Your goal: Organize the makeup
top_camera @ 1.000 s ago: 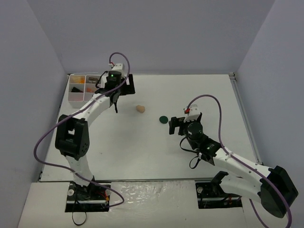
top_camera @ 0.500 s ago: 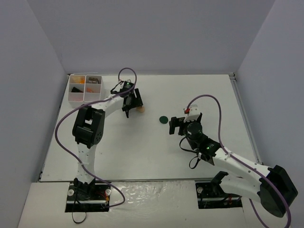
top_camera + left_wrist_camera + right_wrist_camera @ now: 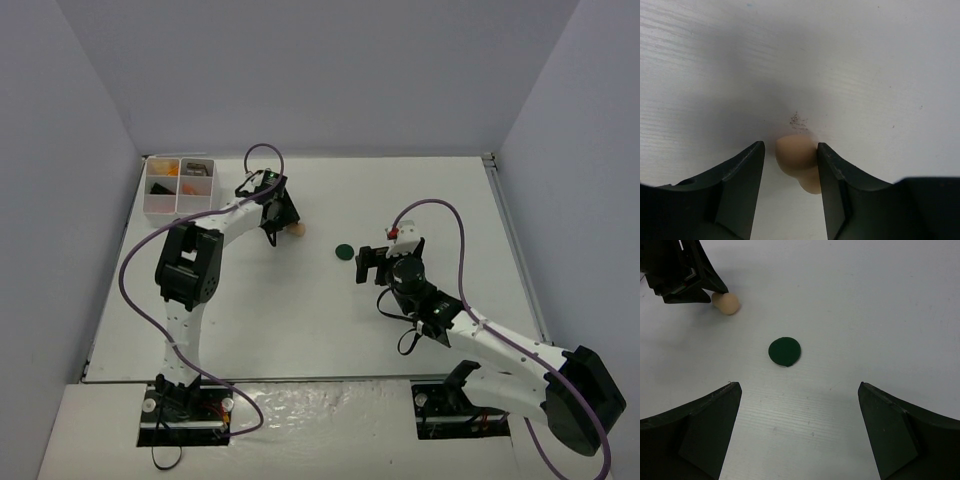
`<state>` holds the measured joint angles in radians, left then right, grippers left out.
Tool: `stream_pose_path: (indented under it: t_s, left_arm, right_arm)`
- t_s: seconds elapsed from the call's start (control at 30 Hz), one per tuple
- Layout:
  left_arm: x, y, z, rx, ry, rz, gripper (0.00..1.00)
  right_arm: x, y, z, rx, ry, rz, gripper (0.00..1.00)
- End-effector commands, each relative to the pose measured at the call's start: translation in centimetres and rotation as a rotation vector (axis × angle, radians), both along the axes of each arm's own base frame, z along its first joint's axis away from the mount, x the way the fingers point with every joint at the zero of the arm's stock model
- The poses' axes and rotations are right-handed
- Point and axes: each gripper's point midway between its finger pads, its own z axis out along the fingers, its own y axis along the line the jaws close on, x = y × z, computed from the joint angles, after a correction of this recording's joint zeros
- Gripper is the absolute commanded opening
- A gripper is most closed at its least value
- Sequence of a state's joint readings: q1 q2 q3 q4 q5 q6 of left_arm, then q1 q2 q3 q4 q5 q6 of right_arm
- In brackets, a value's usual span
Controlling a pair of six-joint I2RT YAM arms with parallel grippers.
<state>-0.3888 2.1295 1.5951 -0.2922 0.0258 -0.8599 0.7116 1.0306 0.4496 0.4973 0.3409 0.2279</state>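
A beige sponge (image 3: 297, 230) lies on the white table. My left gripper (image 3: 284, 231) is open and straddles the sponge (image 3: 797, 156): the right finger (image 3: 832, 175) touches its side and the left finger stands a little apart from it. A dark-green round compact (image 3: 344, 252) lies flat to the sponge's right. My right gripper (image 3: 364, 263) is wide open and empty, just right of the compact; in the right wrist view the compact (image 3: 785, 351) lies ahead of the jaws and the sponge (image 3: 726, 303) beyond it. Other makeup sits in the white box.
A white six-compartment box (image 3: 180, 185) stands at the table's back left, holding orange and dark items. The left arm's fingers (image 3: 690, 280) show at the top left of the right wrist view. Grey walls enclose the table on three sides.
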Motion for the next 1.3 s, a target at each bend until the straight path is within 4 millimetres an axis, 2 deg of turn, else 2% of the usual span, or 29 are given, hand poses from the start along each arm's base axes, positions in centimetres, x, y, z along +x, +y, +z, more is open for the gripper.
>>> stream_pose_path:
  t_s: [0.0,0.07,0.13,0.23,0.33,0.47,0.6,0.67,0.73,0.87,0.9,0.93,1.07,1.27]
  left_arm:
    - [1.2,-1.9,3.6,-0.057,-0.081,0.003,0.39]
    - [1.2,-1.9,3.4,-0.057,-0.079,0.003,0.30]
    - [1.1,-2.1,3.3,-0.058,-0.076,-0.001,0.17]
    - [1.1,-2.1,3.9,-0.063,-0.092,-0.003,0.01]
    - [1.0,-1.8,5.6,-0.071,-0.137,-0.002,0.00]
    - [0.0,-0.3,9.0,-0.074,-0.204,0.001,0.00]
    - [-0.1,3.7,11.9,-0.072,-0.277,0.087,0.00]
    - [-0.5,6.9,14.4,-0.065,-0.333,0.144,0.00]
    - [-0.6,10.0,15.2,-0.043,-0.353,0.193,0.00]
    - [-0.6,16.6,15.5,-0.013,-0.360,0.296,0.00]
    - [-0.7,16.8,15.6,-0.006,-0.365,0.291,0.00]
    - [-0.6,18.7,15.8,0.011,-0.374,0.310,0.00]
    - [0.2,23.3,15.9,0.021,-0.404,0.366,0.00]
    - [1.7,26.2,14.8,-0.002,-0.396,0.409,0.00]
  right_arm:
    - [1.2,0.3,2.4,0.055,-0.068,-0.026,1.00]
    - [1.2,0.3,2.4,0.055,-0.068,-0.024,1.00]
    - [1.2,0.2,2.4,0.055,-0.068,-0.026,1.00]
    - [1.1,0.2,2.4,0.053,-0.069,-0.025,1.00]
    - [1.1,0.2,2.5,0.053,-0.071,-0.027,1.00]
    - [1.1,0.2,2.4,0.052,-0.068,-0.025,1.00]
    - [1.1,0.3,2.4,0.053,-0.067,-0.022,1.00]
    - [1.1,0.4,2.4,0.053,-0.065,-0.016,1.00]
    - [1.0,0.4,2.3,0.053,-0.064,-0.015,1.00]
    - [1.1,0.3,2.4,0.055,-0.066,-0.016,1.00]
    - [1.1,0.3,2.4,0.056,-0.066,-0.018,1.00]
    - [1.1,0.3,2.3,0.053,-0.065,-0.018,1.00]
    - [1.1,0.3,2.2,0.051,-0.063,-0.019,1.00]
    - [1.1,0.4,2.1,0.049,-0.061,-0.017,1.00]
